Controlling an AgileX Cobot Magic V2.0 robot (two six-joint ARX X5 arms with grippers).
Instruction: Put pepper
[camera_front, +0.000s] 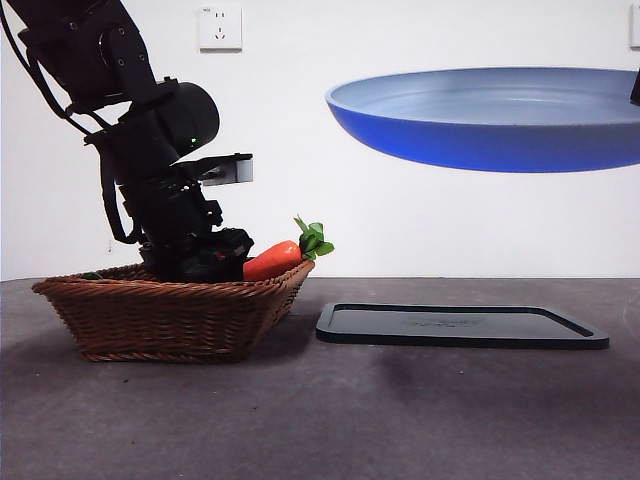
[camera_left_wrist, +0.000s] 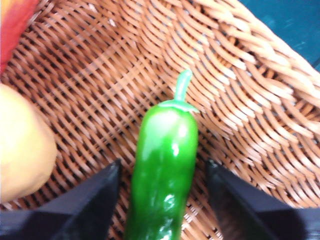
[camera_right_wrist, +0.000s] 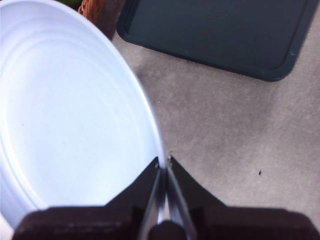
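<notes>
A glossy green pepper (camera_left_wrist: 165, 165) with a short stem lies on the bottom of the wicker basket (camera_left_wrist: 240, 100). My left gripper (camera_left_wrist: 162, 200) is open, one jaw on each side of the pepper, apart from it. In the front view the left arm (camera_front: 165, 150) reaches down into the basket (camera_front: 170, 315) and hides the pepper. My right gripper (camera_right_wrist: 164, 172) is shut on the rim of a blue plate (camera_right_wrist: 70, 120), held in the air at upper right in the front view (camera_front: 490, 115).
An orange carrot (camera_front: 275, 258) with a green top leans on the basket's right rim. A round yellow-orange fruit (camera_left_wrist: 20, 145) lies in the basket beside the pepper. A flat black tray (camera_front: 460, 325) lies on the table, under the plate.
</notes>
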